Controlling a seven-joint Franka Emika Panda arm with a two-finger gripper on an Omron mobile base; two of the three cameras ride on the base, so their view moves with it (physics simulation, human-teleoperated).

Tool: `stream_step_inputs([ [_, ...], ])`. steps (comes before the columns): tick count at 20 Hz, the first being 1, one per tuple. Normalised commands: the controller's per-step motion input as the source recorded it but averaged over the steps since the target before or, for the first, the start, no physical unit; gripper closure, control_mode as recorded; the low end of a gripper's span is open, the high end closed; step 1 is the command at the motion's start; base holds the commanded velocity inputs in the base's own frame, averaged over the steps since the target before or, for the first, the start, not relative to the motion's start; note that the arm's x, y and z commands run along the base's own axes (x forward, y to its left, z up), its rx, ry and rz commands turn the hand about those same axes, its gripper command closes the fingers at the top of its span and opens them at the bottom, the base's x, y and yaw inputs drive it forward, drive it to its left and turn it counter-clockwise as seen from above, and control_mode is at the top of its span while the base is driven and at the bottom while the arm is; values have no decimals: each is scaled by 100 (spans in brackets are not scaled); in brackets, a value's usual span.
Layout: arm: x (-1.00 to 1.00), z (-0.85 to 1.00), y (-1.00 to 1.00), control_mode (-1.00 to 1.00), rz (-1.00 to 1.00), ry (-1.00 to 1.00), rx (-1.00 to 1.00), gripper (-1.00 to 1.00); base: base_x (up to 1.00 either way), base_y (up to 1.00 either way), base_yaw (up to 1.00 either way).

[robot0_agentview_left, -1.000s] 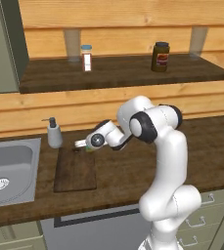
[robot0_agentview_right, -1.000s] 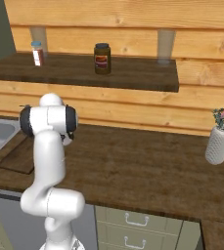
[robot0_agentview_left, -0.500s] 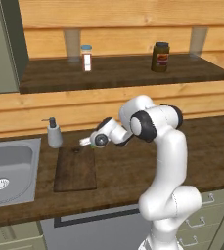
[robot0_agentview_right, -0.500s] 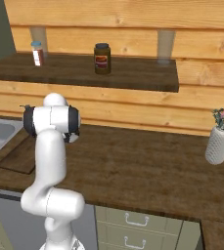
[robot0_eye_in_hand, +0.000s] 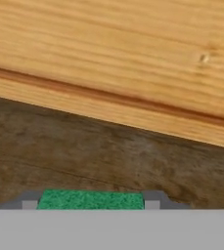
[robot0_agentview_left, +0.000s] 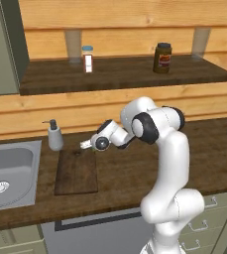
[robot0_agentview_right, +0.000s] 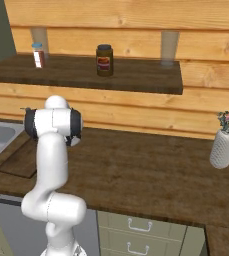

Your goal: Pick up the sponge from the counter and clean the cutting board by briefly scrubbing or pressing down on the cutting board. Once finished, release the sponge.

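Observation:
My gripper (robot0_agentview_left: 86, 145) hovers just above the far end of the cutting board (robot0_agentview_left: 76, 171), a thin dark brown rectangle lying on the counter (robot0_agentview_left: 135, 171) right of the sink. In the hand view the green top of the sponge (robot0_eye_in_hand: 90, 199) sits between the grey fingertips (robot0_eye_in_hand: 29, 203), so the gripper (robot0_eye_in_hand: 90, 205) is shut on it. That view looks along the dark worktop toward the wooden wall planks. From the right base view the arm hides the hand, and a corner of the cutting board (robot0_agentview_right: 16, 160) shows beside it.
A soap dispenser (robot0_agentview_left: 55, 136) stands at the wall left of the board, next to the grey sink (robot0_agentview_left: 8, 171). A shelf (robot0_agentview_left: 130, 73) with jars runs above. A white vase with flowers (robot0_agentview_right: 222, 145) stands far right on the counter.
The hand has shifted slightly to the right over the board's far end, still holding the sponge. The rest of the arm has barely shifted.

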Motion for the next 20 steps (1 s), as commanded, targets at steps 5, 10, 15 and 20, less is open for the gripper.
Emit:
stream_step_inputs([
  [5, -75, -46, -11, -100, 0, -2, 6, 100, 0, 0, 0],
  [10, -100, 94, 13, -100, 0, -10, 14, 100, 0, 0, 0],
  [15, -58, 2, 54, -100, 0, 1, 0, 100, 0, 0, 0],
  [20, -44, -29, 76, -100, 0, 3, 0, 100, 0, 0, 0],
])
